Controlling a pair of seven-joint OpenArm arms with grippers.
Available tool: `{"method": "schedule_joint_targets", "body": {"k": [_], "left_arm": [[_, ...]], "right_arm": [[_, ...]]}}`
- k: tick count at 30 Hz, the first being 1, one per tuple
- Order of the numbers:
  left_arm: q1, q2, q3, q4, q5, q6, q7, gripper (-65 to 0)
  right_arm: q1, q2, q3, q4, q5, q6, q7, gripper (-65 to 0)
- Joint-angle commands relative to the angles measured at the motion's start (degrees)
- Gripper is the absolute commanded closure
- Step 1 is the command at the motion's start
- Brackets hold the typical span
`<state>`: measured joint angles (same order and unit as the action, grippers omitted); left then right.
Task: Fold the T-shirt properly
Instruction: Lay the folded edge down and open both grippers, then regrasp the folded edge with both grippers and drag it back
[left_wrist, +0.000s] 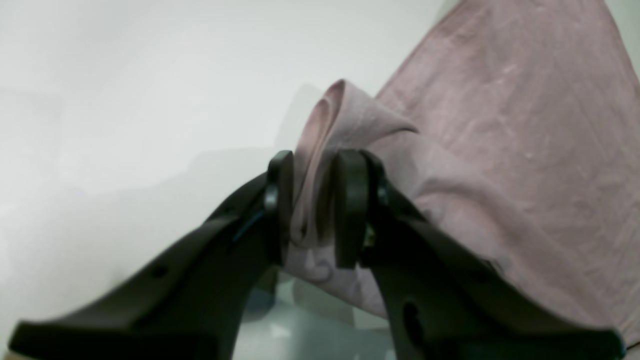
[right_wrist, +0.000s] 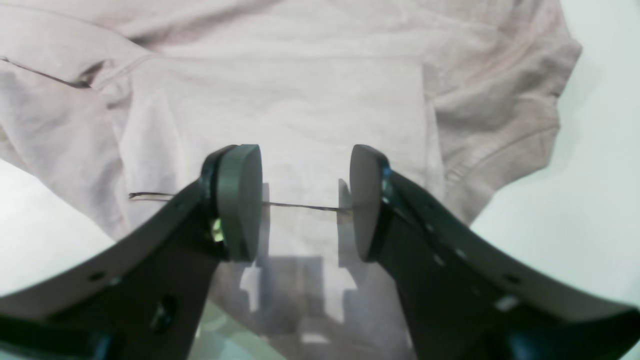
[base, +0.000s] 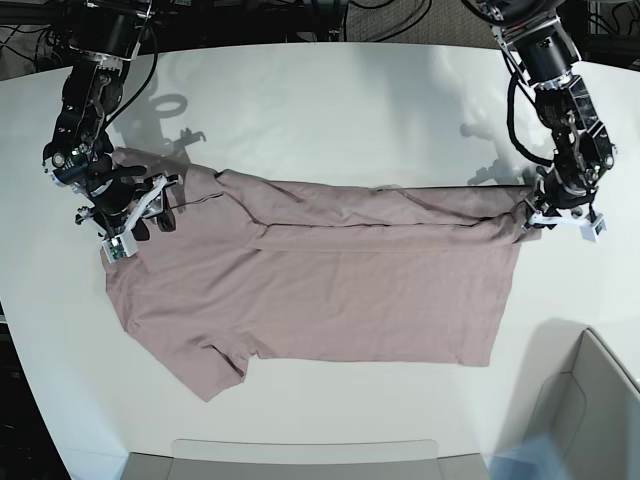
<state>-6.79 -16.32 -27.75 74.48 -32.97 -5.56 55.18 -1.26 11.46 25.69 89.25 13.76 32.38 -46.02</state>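
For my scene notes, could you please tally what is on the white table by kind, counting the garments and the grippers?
Pink-mauve T-shirt: 1
Black grippers: 2, the left gripper with a bunch of shirt fabric between its fingers, and the right gripper open above the shirt
Total: 3

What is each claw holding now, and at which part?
Left claw: a fold of the T-shirt edge lies between its jaws; grip uncertain. Right claw: open, holding nothing.
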Motion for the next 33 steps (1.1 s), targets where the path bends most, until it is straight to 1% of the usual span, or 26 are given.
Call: {"method": "schedule_joint_targets", "body": {"k": [1, 3, 6, 10, 12, 15, 17, 19, 20, 21, 23, 25, 26, 30, 33], "left_arm": [[-1.3, -0.9, -0.2, 1.0, -0.7, -0.4, -1.3, -15.4], [-1.3, -0.9, -0.2, 1.0, -0.7, -0.4, -2.5, -15.4], [-1.3, -0.9, -0.2, 1.0, -0.7, -0.4, -5.7, -15.4], [-1.3, -0.8, -0.2, 1.2, -0.7, -0.5, -7.9, -15.4], [-1.3, -0.8, -0.3, 2.9, -0.7, -0.5, -8.6, -15.4], [-0.9, -0.6, -0.3, 6.4, -0.7, -0.5, -11.6, -15.4], [-0.5, -0.5, 0.1, 9.3, -0.8, -0.5, -11.7, -15.3], [2.0, -0.4, 0.5, 13.0, -0.8, -0.6, -9.1, -13.7], [3.2, -0.4, 1.7, 14.6, -0.8, -0.8, -7.6, -12.2], [4.5, -0.4, 3.8, 15.9, -0.8, -1.7, -6.8, -10.2], [7.1, -0.6, 8.8, 17.6, -0.5, -5.1, -6.3, -5.1], [8.9, -0.7, 12.6, 17.5, -0.2, -7.1, -6.6, -1.2], [9.0, -0.7, 14.2, 16.6, 0.7, -7.3, -6.5, 0.0], [7.8, -0.7, 19.0, 9.3, 5.8, -7.3, -6.6, 0.0], [4.2, -0.6, 19.8, 2.6, 10.2, -7.3, -7.8, 0.0]], "right_arm": [[1.0, 0.8, 0.2, 1.2, 0.9, 0.0, 1.5, -28.5], [1.0, 0.7, 0.2, 1.2, 0.9, 0.0, 1.5, -28.5], [1.0, 0.7, 0.2, 1.2, 0.9, 0.0, 1.5, -28.5], [0.8, 0.6, 0.2, 1.2, 1.0, 0.0, 1.5, -28.5], [0.7, 0.5, 0.1, 1.2, 1.1, 0.0, 1.5, -28.5], [0.6, -0.4, -2.0, 1.0, 0.8, 0.0, 1.5, -28.5], [-0.3, -0.7, -3.6, 1.0, 0.8, 0.0, 1.5, -28.5], [-0.5, -1.5, -5.6, 0.4, 0.8, 0.0, 1.5, -28.5], [-0.6, -2.0, -5.9, -0.2, 0.8, 0.0, 1.6, -28.5], [-0.8, -2.2, -5.9, -0.9, 0.8, 0.0, 1.7, -28.5], [-0.8, -2.2, -5.9, -2.8, 0.8, 0.0, 1.8, -28.5], [-0.7, -1.8, -5.9, -4.4, 0.8, 0.0, 1.8, -28.5], [-0.5, -1.7, -5.9, -5.1, 0.8, 0.0, 1.8, -28.5], [-0.3, -1.6, -5.9, -5.8, 0.7, 0.0, 1.8, -28.5], [0.0, -0.3, -5.9, -6.5, 0.6, -0.1, 1.8, -28.5]]}}
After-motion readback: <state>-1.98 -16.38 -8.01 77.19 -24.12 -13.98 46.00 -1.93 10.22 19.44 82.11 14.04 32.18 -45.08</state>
